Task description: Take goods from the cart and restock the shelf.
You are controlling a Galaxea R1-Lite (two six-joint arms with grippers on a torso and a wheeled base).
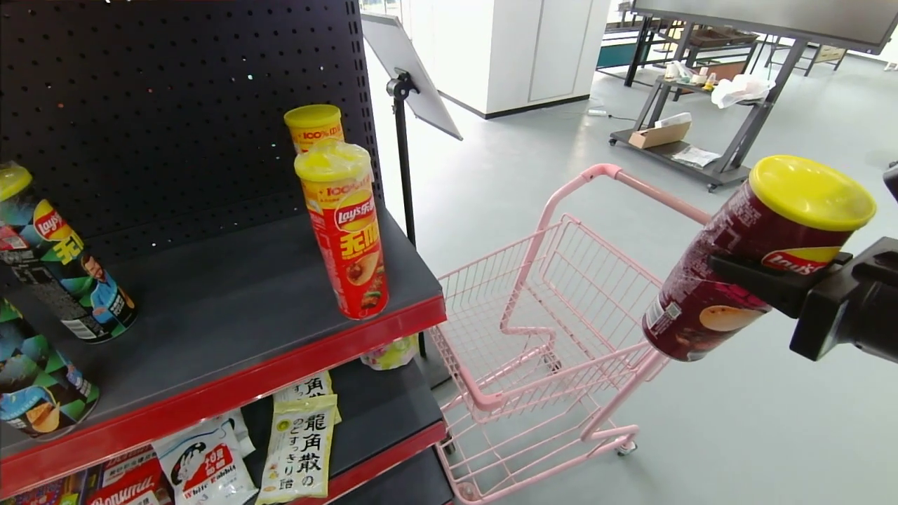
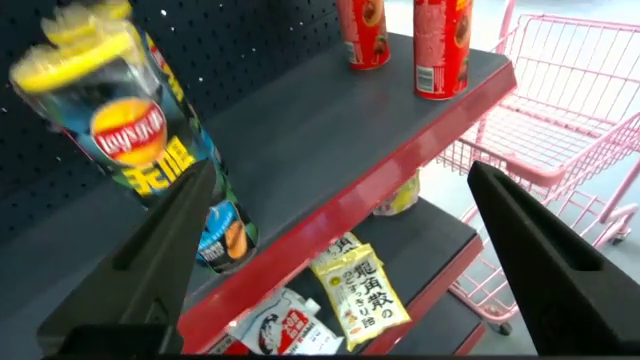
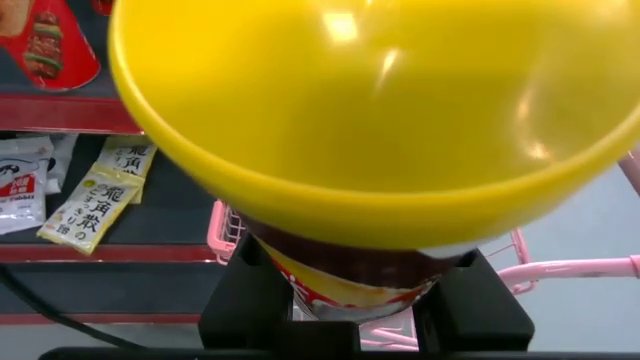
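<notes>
At the left end of the shelf (image 1: pixel 231 308) two blue cans (image 1: pixel 59 259) stand on the top board, one near the front edge and one farther back. My left gripper (image 2: pixel 340 270) hangs before the shelf's red front edge with its fingers (image 2: pixel 150 260) spread wide and nothing between them; a blue can (image 2: pixel 140 150) stands just beyond it. At the board's right end two red cans (image 1: pixel 347 231) stand upright, one at the front right corner and the other behind it against the pegboard. On the board below lie flat bags (image 1: pixel 302 442) of sweets. Right of the shelf stands the pink cart (image 1: pixel 491 403), its basket beside the shelf's right end. My right gripper (image 1: pixel 779 280) is clamped tight round the dark can (image 1: pixel 744 259), held in the air off the shelf by the cart's right rim, tilted with its yellow lid (image 1: pixel 810 193) uppermost and its base toward the basket.
</notes>
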